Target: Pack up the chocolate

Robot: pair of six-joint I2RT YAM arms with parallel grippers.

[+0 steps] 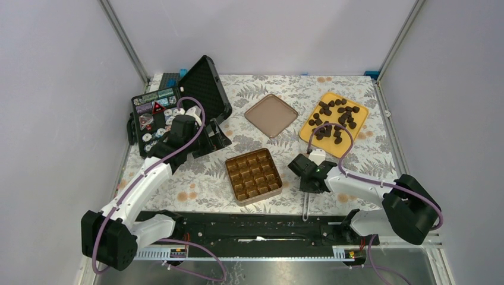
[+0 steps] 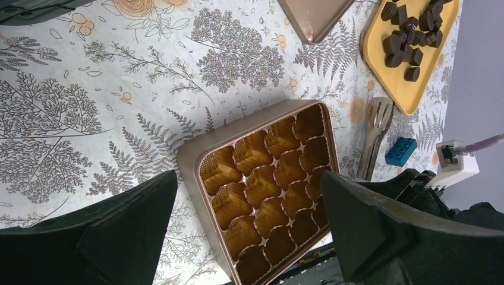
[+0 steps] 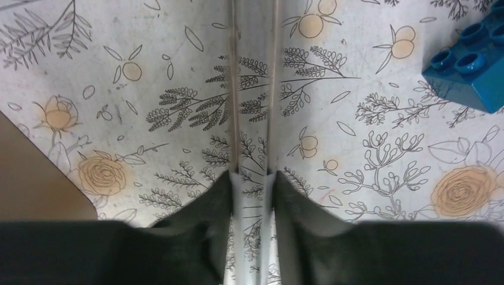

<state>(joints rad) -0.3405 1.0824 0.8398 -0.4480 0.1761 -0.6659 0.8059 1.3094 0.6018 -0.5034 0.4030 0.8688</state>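
Observation:
Several dark chocolate pieces (image 1: 334, 119) lie on a yellow tray (image 1: 315, 141) at the back right; they also show in the left wrist view (image 2: 410, 35). The golden gridded tin (image 1: 254, 176) stands at the centre with its compartments bare (image 2: 267, 190). My right gripper (image 1: 302, 168) is low on the table right of the tin and shut on metal tongs (image 1: 305, 205), whose two thin arms run between its fingers (image 3: 252, 178). My left gripper (image 1: 209, 138) is open and holds nothing; it hovers left of and behind the tin (image 2: 248, 176).
The flat brown lid (image 1: 271, 114) lies behind the tin. An open black case (image 1: 157, 116) holding small items stands at the back left. A blue toy brick (image 3: 469, 65) sits on the floral cloth near the tongs' head (image 2: 377, 119).

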